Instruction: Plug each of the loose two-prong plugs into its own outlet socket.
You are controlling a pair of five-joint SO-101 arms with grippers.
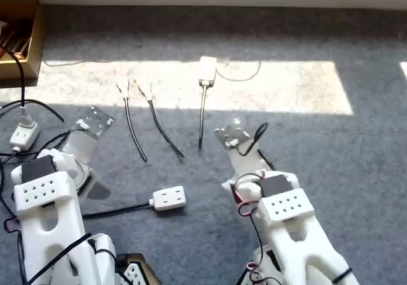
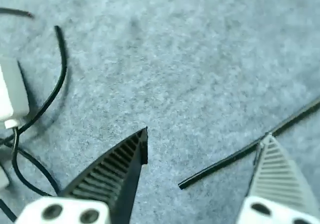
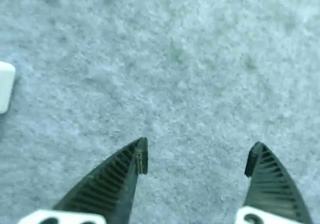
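Left gripper (image 2: 205, 140) gaped wide over the end of a black cord (image 2: 220, 163). Right gripper (image 3: 199, 156), equally wide, hung above open carpet (image 3: 200, 59).

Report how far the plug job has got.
Done: one black cord looks already seated in the far socket. In hand: nothing; the left gripper and right gripper are both open over the carpet. Left: the first loose plug and second loose plug lie side by side, unplugged, and the near socket looks unused.
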